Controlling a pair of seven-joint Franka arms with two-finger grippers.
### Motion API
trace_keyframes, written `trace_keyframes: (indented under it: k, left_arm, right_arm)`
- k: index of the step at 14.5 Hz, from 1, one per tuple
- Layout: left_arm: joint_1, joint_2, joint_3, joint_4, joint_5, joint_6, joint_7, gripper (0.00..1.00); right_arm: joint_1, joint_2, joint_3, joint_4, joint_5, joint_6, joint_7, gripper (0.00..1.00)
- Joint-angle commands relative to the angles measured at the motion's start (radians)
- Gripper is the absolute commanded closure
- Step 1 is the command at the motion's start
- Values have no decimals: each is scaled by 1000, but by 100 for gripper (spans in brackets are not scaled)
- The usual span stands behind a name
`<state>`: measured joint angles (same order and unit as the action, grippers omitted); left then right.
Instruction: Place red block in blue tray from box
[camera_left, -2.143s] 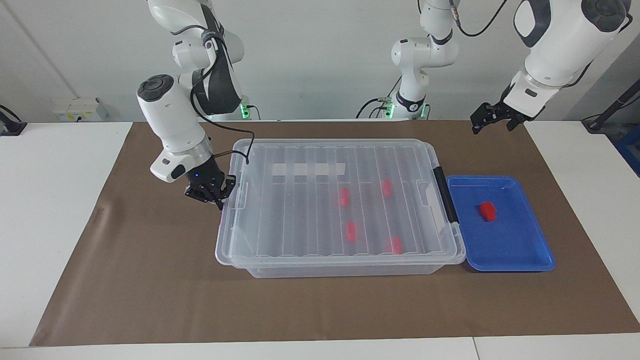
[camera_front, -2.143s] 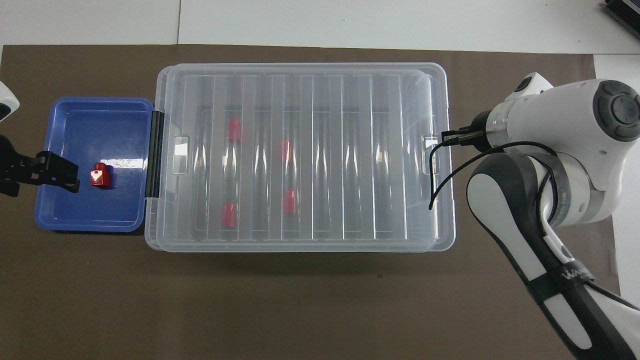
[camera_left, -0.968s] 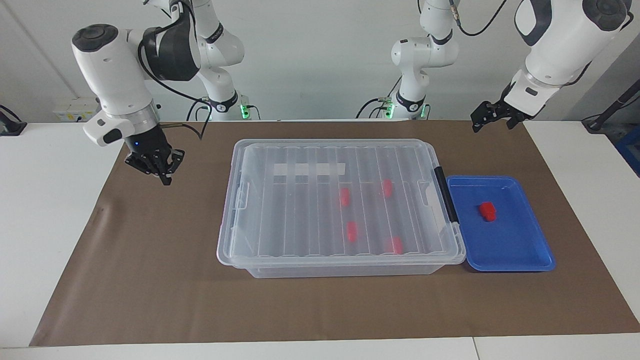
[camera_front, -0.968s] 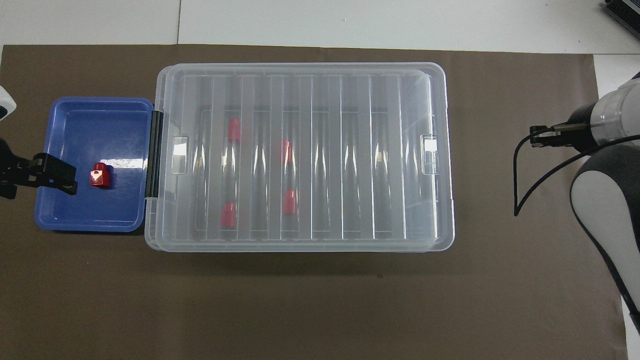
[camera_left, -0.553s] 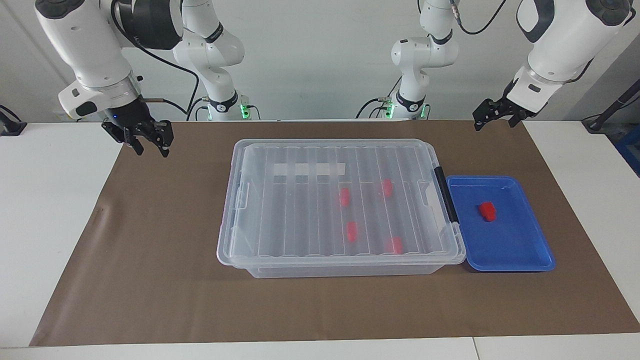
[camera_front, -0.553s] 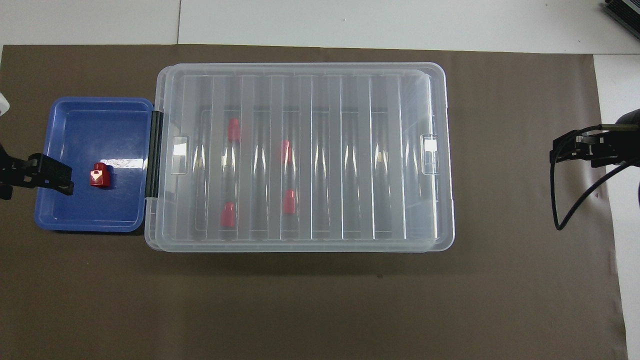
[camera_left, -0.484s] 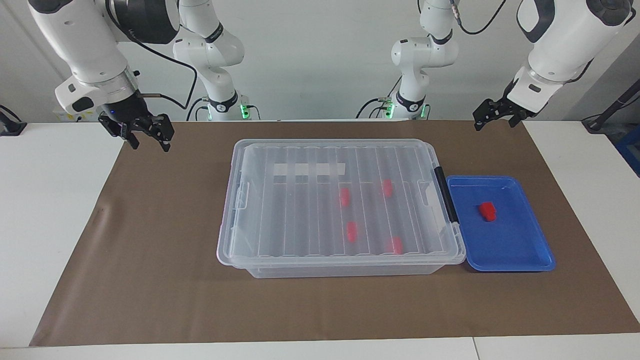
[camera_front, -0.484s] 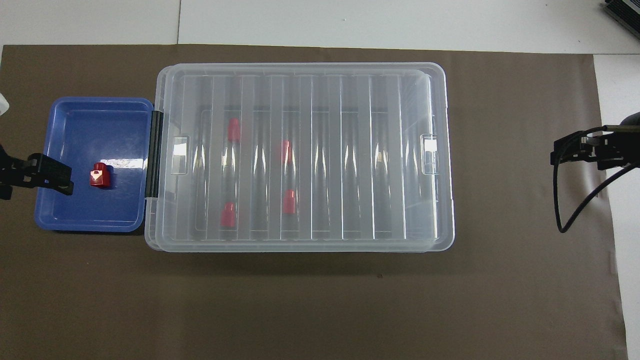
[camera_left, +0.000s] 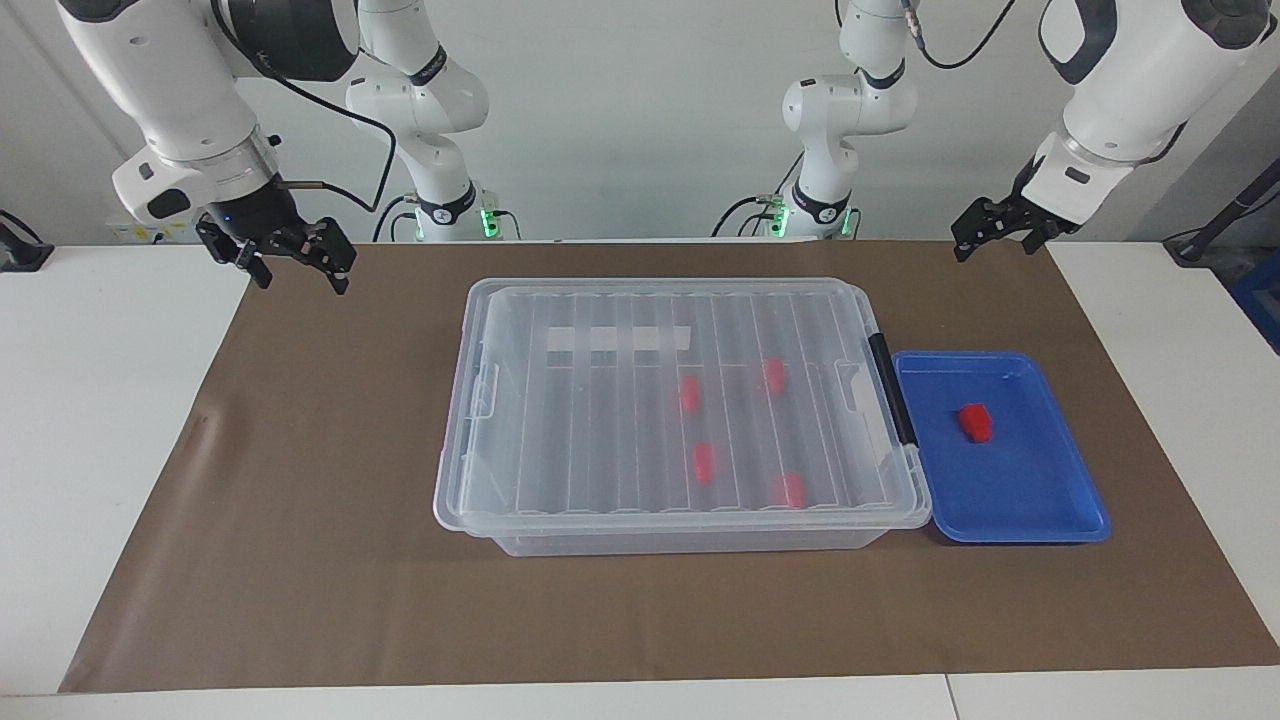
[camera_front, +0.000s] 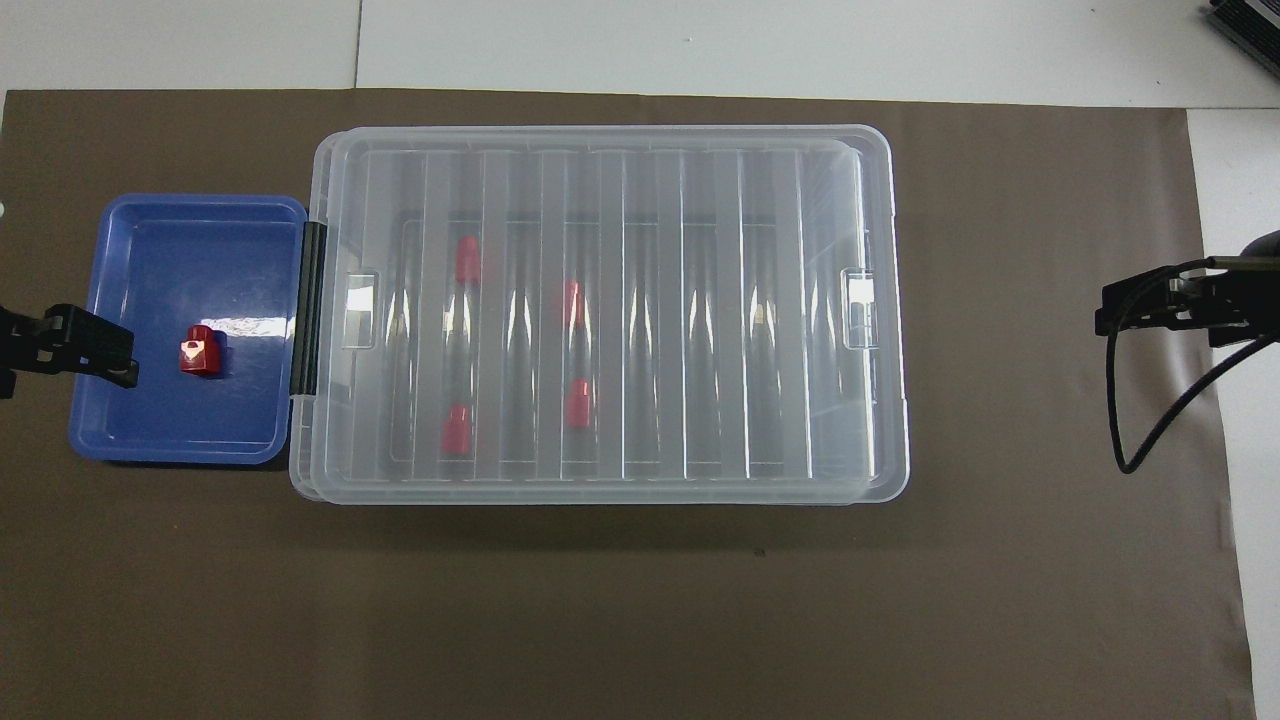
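Block (camera_left: 975, 422) in tray, lid on box: the placement looks finished.

One red block lies in the blue tray (camera_left: 1040, 500), near its middle, and the tray sits against the handle end of the box (camera_left: 560, 500), toward the left arm's end of the table. Four more red blocks (camera_left: 704, 462) show through the closed ribbed lid (camera_left: 600, 440). The left gripper (camera_left: 995, 231) hangs raised and empty over the brown mat (camera_left: 300, 560) near the tray, fingers spread. The right gripper (camera_left: 293, 258) hangs raised over the mat's edge at the right arm's end, also spread and empty. Judging from this, nothing seems left unless more blocks are wanted.
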<state>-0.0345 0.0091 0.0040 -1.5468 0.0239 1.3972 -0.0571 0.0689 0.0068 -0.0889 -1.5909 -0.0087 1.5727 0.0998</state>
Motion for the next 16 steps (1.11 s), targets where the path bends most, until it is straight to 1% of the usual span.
trace_keyframes:
  k: [1,3,16]
  left_arm:
    - [1,-18,4,-21,-13,72,-15,0]
    - [1,-20,4,-21,-13,101,-15,0]
    - [8,-20,4,-21,-13,117,-16,0]
  right_arm:
    - [-3,-7,6,6,6,-16,9,0]
    - [-3,-7,8,5,9,-11,9,0]
    - [-12,-8,5,0,15,-11,14,0]
